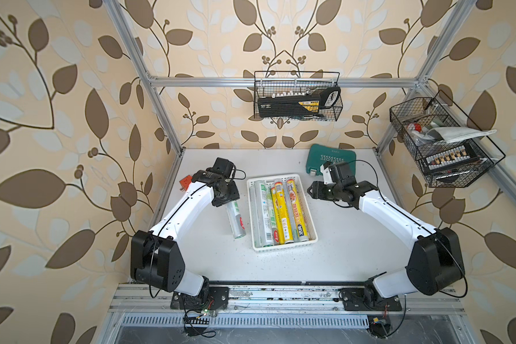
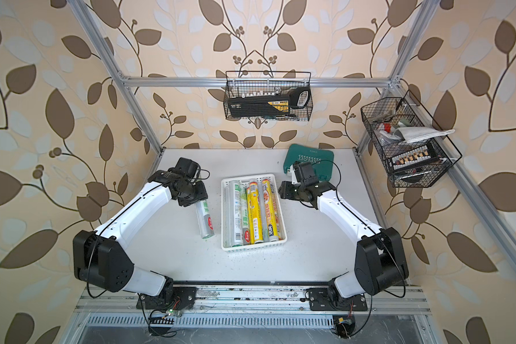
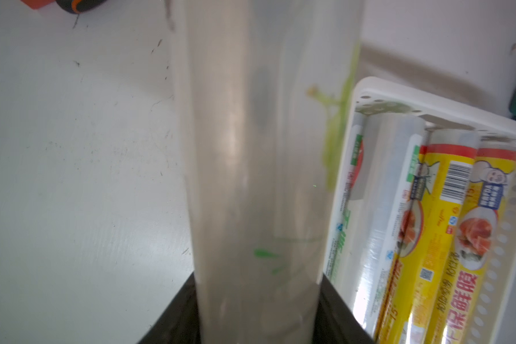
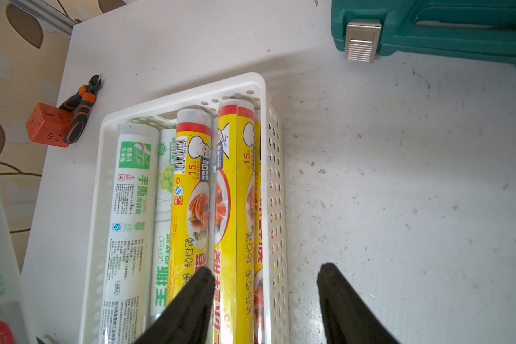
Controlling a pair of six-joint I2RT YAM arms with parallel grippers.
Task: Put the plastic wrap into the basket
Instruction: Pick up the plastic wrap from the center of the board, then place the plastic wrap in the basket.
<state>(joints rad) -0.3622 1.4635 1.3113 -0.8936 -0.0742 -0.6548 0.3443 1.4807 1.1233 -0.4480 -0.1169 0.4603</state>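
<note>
The left gripper [image 3: 256, 315] is clamped on the middle of a silvery-clear cylindrical roll of plastic wrap with a green-and-white label [image 1: 236, 222], which is held up just left of the shallow white slotted plastic basket [image 1: 280, 249], outside it. The right gripper [image 4: 265, 297] is parted and empty above the basket's right rim. More yellow and silvery rolls [image 1: 282, 214] lie side by side in the basket. A green plastic tool case [image 1: 331, 156] sits on the bench [image 1: 355, 238] behind the right gripper.

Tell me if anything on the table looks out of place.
One clear roll is outside the basket, alongside it and slightly askew, gripped around its middle by the left claw. The other rolls lie lengthwise inside. Nothing looks spilled or damaged.
</note>
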